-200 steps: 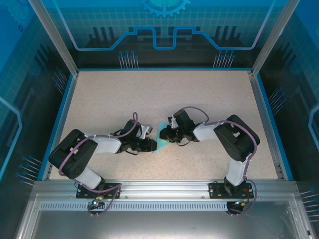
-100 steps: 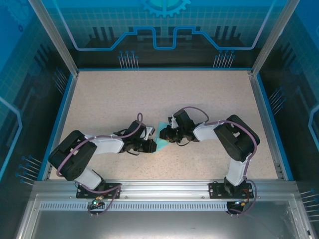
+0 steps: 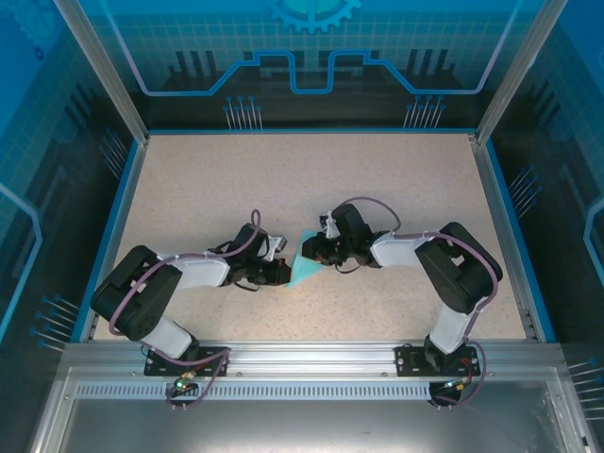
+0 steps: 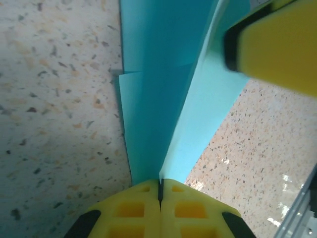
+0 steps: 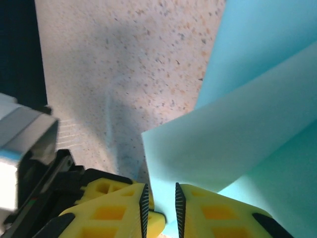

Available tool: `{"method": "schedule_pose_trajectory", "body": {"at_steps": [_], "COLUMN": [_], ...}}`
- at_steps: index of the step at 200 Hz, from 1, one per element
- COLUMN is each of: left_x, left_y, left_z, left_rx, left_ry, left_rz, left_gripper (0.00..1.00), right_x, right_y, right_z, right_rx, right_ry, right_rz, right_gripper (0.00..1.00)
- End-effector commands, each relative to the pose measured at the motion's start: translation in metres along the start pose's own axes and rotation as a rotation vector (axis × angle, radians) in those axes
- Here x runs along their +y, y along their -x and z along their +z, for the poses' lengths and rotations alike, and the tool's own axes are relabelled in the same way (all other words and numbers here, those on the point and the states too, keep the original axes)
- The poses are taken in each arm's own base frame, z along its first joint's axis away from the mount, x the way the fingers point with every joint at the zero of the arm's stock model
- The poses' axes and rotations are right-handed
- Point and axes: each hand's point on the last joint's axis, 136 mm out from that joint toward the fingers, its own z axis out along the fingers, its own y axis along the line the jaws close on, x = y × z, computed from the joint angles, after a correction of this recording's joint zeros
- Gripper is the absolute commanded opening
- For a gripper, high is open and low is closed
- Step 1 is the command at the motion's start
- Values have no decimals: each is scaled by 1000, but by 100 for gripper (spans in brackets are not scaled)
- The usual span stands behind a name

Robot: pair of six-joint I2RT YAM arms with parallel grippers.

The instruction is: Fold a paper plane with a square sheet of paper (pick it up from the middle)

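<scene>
From above, the sheet of paper point(image 3: 304, 270) sits mid-counter point(image 3: 396, 189), part-folded, with the two wrists meeting over it. The left jaws are at its left edge and the right jaws at its upper right. With both arms this close, my worry is that any pull in opposite directions tears or crumples the thin sheet.

At the left wrist, the yellow pads point(image 4: 143, 210) are pressed together on the paper's ridge, and two flaps rise away from them in a V. A yellow finger of the right arm point(image 4: 272, 44) crosses the far flap. The bite looks shallow, so a sideways tug could slip the ridge out.

At the right wrist, the pads point(image 5: 213, 213) stand a narrow slit apart. A flap of paper point(image 5: 237, 134) runs down into that slit, but I cannot tell whether it is pinched. If it is loose, the flap may spring back and undo the fold. If the jaws close off-line, the crease would likely set crooked.
</scene>
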Motion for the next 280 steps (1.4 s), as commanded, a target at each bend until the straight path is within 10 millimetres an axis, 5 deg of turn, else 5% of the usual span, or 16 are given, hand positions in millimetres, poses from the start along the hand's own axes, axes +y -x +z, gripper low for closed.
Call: {"method": "schedule_pose_trajectory", "body": {"at_steps": [1,42,161,280], "left_x": [-4,-3,-2,1], "left_y": [-8,-9,-8,-5], "left_z": [1,4,8,6], "left_rx": [41,64,107,122], "left_ry": [-85,-113,-153,-186], "left_rz": [-55,-90,-148,-190], "left_gripper": [0,0,0,0], "right_x": [-3,-2,22,-16], "right_y": [2,-1,2,21], "right_z": [-14,-17,16,33], "right_rx": [-24,-18,31,12], "right_ry": [-7,-3,61,-36], "right_rz": [-12,-22,-45,0], "right_gripper": [25,25,23,23]}}
